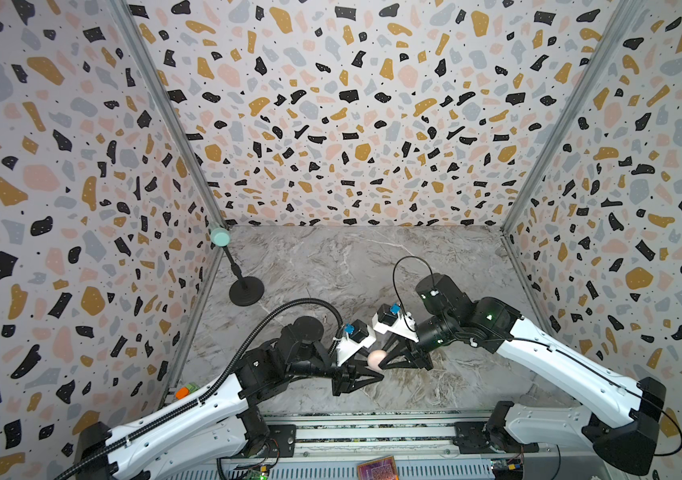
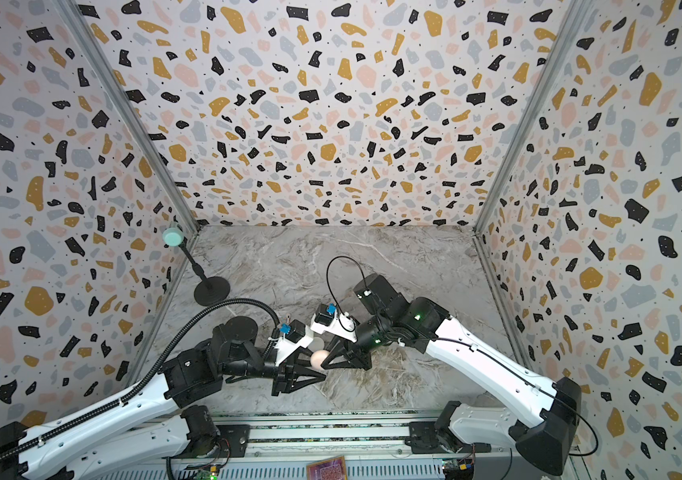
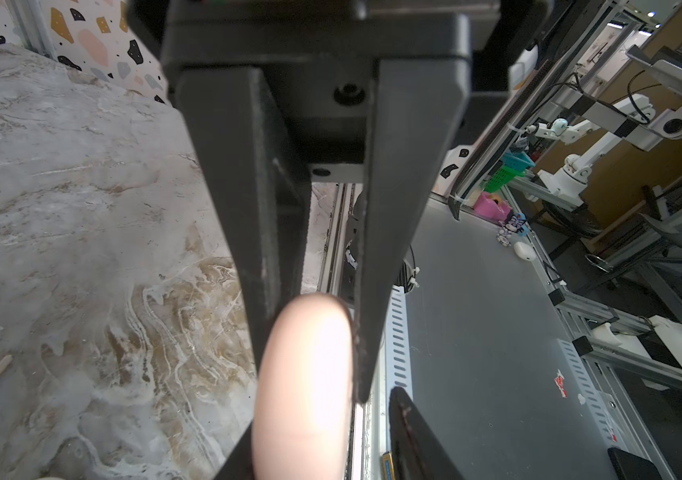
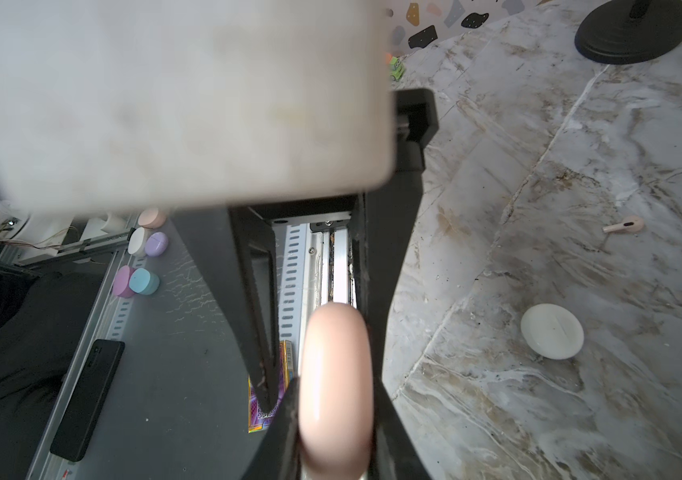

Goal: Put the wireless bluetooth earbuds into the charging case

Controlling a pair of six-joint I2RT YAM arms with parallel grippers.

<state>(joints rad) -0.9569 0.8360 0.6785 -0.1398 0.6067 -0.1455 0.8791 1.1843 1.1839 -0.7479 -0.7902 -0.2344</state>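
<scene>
Over the marble table (image 1: 372,266), the right gripper (image 4: 322,395) grasps the pale pink charging case (image 1: 376,358) — the left gripper (image 3: 310,386) is part open around it; two pink earbuds lie nearby.

top pair: high front, facing down | wrists: close-up | all share pink case (image 1: 376,358)

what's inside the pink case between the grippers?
Cannot be seen: the pink case looks closed, and its shell covers the inside. Two pink earbuds lie outside it on the marble table.
</scene>
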